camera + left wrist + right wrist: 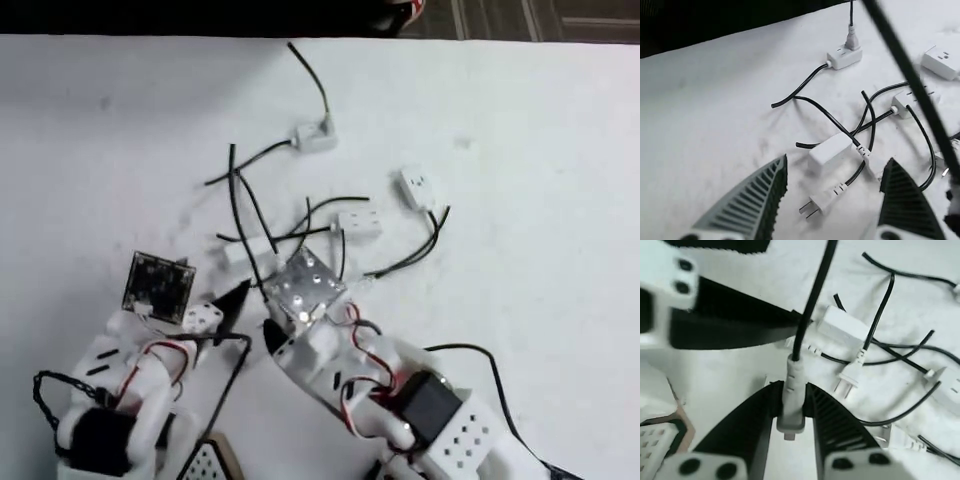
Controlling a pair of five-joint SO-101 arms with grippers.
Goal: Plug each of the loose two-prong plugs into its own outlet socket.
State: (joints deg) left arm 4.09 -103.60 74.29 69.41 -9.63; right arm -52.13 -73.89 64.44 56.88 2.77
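Observation:
My right gripper (792, 390) is shut on a grey two-prong plug (790, 412); its black cord (812, 295) runs up away from the jaws. My left gripper (836, 165) is open just above the table. A loose white plug (816, 202) lies between its fingers (752, 205), and a white outlet socket (829, 151) is right beyond it. In the high view both grippers sit close together, the left one (228, 302) beside the right one (273, 335), near that socket (248, 250). Another loose plug (850, 376) lies by the socket (842, 326).
Farther back, one socket (315, 137) has a plug in it (852, 40). Two more white sockets (415, 187) (358, 223) lie to the right among tangled black cords (250, 200). The held cord (910, 85) crosses in front of the left wrist camera. The table's far edge (200, 36) meets dark floor.

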